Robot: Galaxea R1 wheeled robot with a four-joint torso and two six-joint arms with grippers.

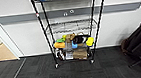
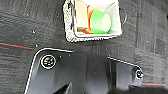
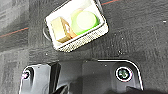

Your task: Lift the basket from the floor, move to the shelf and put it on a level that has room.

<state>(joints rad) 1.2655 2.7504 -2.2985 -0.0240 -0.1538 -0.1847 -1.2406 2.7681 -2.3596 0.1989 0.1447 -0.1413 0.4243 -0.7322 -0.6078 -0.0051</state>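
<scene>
Since the basket [image 2: 93,21] sits on the floor [image 2: 30,27] with a green cup [image 2: 100,22] and box [image 3: 60,28] inside, it looks light and soft-sided — grab the rim. Can't tell either tool's state. Shelf [image 1: 70,29] stands beyond.

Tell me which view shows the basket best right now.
The right wrist view: the whole basket sits on the carpet, its green cup and tan block clear. The left wrist view crops its far rim. The head view faces the shelf.
</scene>
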